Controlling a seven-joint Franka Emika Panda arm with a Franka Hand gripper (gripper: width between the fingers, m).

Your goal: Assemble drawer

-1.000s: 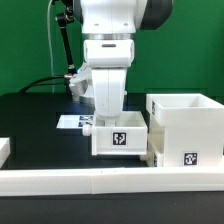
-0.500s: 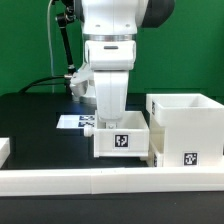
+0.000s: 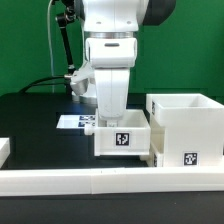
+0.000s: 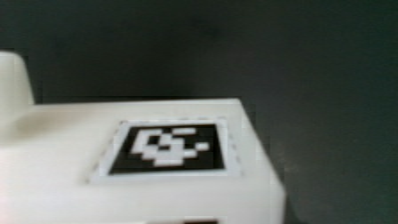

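Note:
A small white drawer tray (image 3: 123, 142) with a black-and-white tag on its front is held up just behind the long white rail. The tall white box shell (image 3: 185, 125), open at the top and tagged low on its front, stands right beside it on the exterior view's right. My gripper (image 3: 112, 122) reaches straight down into the tray at its near wall, and the wall hides the fingertips. The wrist view shows a tagged white face (image 4: 178, 195), seen very close. The second tray is not clearly in view.
The long low white rail (image 3: 90, 180) runs across the front. The marker board (image 3: 72, 122) lies flat behind the tray on the black table. A white piece (image 3: 4, 150) shows at the exterior view's left edge. Cables hang behind the arm.
The arm and the tray have shifted together slightly toward the exterior view's right, closer to the box shell.

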